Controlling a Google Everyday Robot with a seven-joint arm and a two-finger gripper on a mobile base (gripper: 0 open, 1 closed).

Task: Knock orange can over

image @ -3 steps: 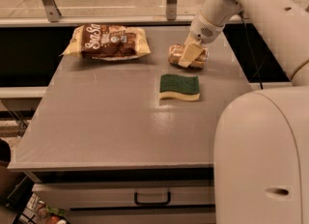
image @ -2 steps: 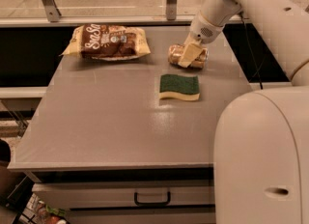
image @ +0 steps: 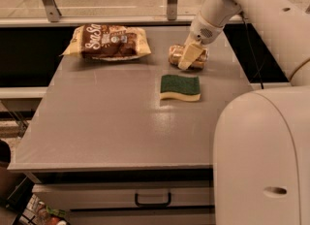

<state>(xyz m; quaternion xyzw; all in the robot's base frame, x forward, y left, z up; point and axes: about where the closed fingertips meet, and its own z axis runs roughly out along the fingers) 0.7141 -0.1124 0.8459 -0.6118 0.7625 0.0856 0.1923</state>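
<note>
The orange can lies on its side on the grey table, at the back right, with its length running left to right. My gripper comes down from the white arm at the upper right and rests on or right over the can's middle, hiding part of it. I cannot tell whether it touches the can.
A brown snack bag lies at the back left of the table. A green and yellow sponge lies just in front of the can. The robot's white body fills the lower right. A railing runs behind the table, and a drawer handle is below the front edge.
</note>
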